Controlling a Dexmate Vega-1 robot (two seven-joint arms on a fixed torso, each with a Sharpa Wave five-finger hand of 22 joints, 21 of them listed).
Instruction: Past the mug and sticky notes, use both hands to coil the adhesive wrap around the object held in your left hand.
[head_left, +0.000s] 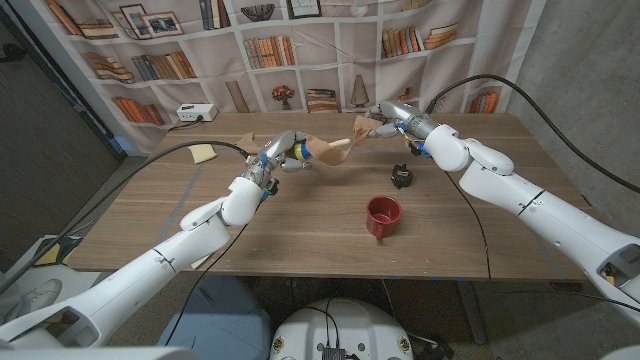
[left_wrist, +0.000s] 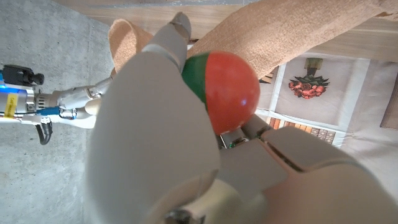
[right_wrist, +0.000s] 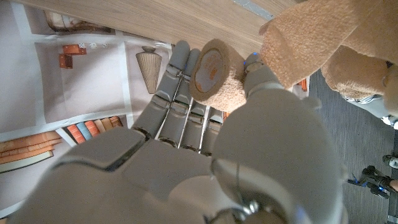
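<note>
One red mug (head_left: 383, 216), one pad of yellow sticky notes (head_left: 203, 153) and one small black object (head_left: 401, 177) sit on the wooden bench (head_left: 300, 225), with a white box (head_left: 196, 113) at its far edge; no writing on any of them can be read. One maraca (left_wrist: 224, 90), red and green in the left wrist view, sits in the left hand (head_left: 279, 155), pressed between the thumb and the curled fingers (left_wrist: 177, 31), raised above the bench beyond the mug. One roll of tan wrap (right_wrist: 211, 68) is held in the right hand (head_left: 392, 117), its flat end facing out between thumb and fingers (right_wrist: 171, 93). A loose strip of the wrap (head_left: 335, 150) spans the air between the two hands, reaching the maraca
</note>
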